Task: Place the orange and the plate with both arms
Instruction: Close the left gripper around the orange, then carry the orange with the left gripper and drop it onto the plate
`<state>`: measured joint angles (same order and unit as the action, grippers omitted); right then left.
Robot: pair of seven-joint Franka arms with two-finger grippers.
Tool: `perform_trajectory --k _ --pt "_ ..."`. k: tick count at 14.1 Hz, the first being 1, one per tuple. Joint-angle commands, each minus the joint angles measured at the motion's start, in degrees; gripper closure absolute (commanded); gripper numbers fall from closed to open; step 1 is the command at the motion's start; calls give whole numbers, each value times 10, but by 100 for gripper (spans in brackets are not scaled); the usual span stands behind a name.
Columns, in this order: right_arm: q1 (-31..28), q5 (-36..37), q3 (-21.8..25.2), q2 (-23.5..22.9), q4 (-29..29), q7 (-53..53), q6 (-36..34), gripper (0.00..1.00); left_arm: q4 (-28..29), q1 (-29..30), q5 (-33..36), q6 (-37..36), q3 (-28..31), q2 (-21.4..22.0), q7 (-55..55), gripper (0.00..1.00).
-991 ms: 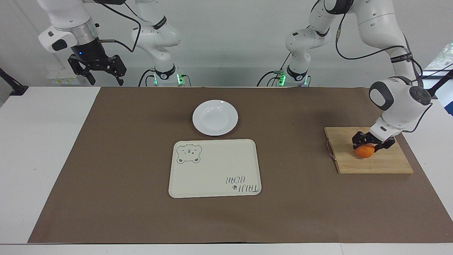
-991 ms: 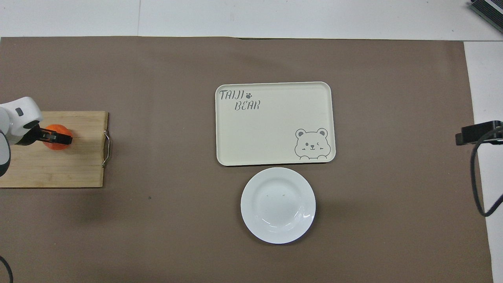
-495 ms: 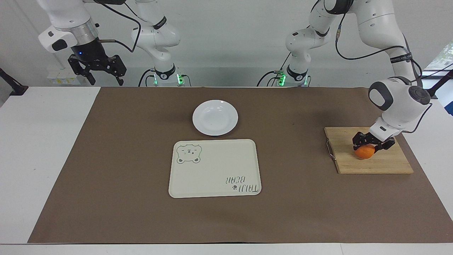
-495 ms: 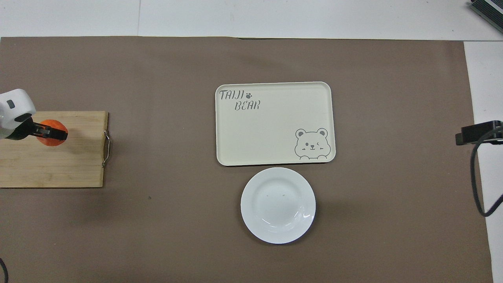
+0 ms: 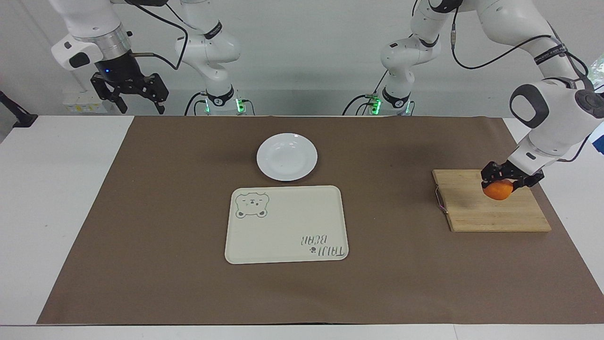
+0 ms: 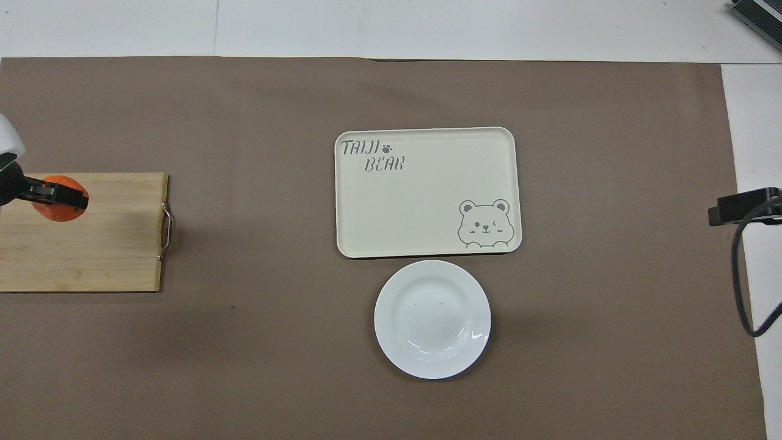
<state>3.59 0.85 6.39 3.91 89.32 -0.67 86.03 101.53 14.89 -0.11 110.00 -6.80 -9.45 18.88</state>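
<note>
Orange (image 5: 499, 190) sits pinched in my left claw (image 5: 508, 178), raised over the wooden board (image 5: 490, 212) so it can travel toward the plate (image 5: 287, 157), which lies beside the tray (image 5: 286, 224). My right claw (image 5: 130, 92) waits spread open, holding nothing.

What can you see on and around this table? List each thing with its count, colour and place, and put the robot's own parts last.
orange: one, bright orange, held over the cutting board.
plate: one, white, mid-table, nearer to the robots than the tray.
tray: one, cream with a bear drawing and lettering, mid-table beside the plate.
cutting board: one, light wood, toward the left arm's end of the table.
table cover: one, brown, under everything.
left gripper: one, black fingers shut on the orange, over the cutting board.
right gripper: one, black fingers open, waiting up at the right arm's end.
</note>
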Motion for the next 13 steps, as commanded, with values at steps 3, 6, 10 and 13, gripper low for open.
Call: perform_trajectory --k 3,6,10,13 --pt "1 5 0 8 9 -11 -1 0 -37 -47 -2 -101 6 43 -130 100" --pt "1 5 0 8 9 -11 -1 0 -50 -85 3 -139 6 55 -205 100" --pt "1 5 0 8 9 -11 -1 0 -50 -140 5 -152 2 64 -259 100" --pt "1 5 0 8 9 -12 -1 0 -35 -196 1 -140 -3 73 -314 100"
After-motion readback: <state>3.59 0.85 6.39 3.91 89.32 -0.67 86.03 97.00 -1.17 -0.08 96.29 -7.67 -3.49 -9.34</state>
